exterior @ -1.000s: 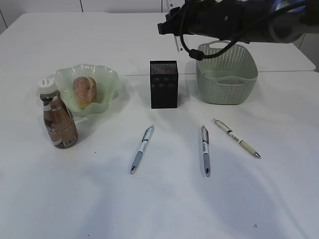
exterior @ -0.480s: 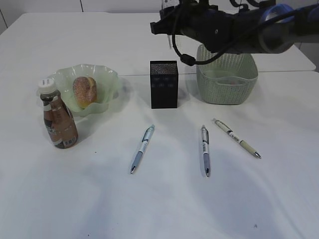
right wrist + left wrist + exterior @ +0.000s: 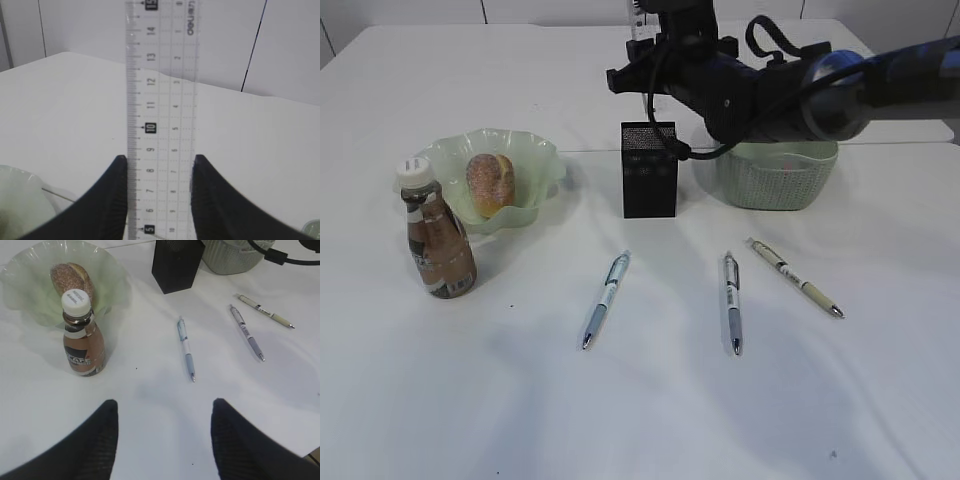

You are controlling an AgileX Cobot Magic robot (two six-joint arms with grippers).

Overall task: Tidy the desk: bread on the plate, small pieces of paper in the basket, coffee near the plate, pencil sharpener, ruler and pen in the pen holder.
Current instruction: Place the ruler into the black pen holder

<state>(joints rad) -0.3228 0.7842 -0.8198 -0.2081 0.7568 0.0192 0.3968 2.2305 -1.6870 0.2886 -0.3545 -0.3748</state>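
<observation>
- Right wrist view: the right gripper (image 3: pixel 157 200) has its jaws clenched on the clear ruler (image 3: pixel 161 100), held upright.
- Step in hand, I judge: ruler into the pen holder (image 3: pixel 649 170) (directly below); next, lower and release.
- Right arm (image 3: pixel 770 95) reaches across from the right, above the surface.
- Left gripper (image 3: pixel 162 440): jaws released, empty.

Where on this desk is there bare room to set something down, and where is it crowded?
Free: the wide front strip of the desk below the three pens, and the patch between the bottle and the left pen. Crowded: the back row, where dish, black holder and basket stand close.
</observation>
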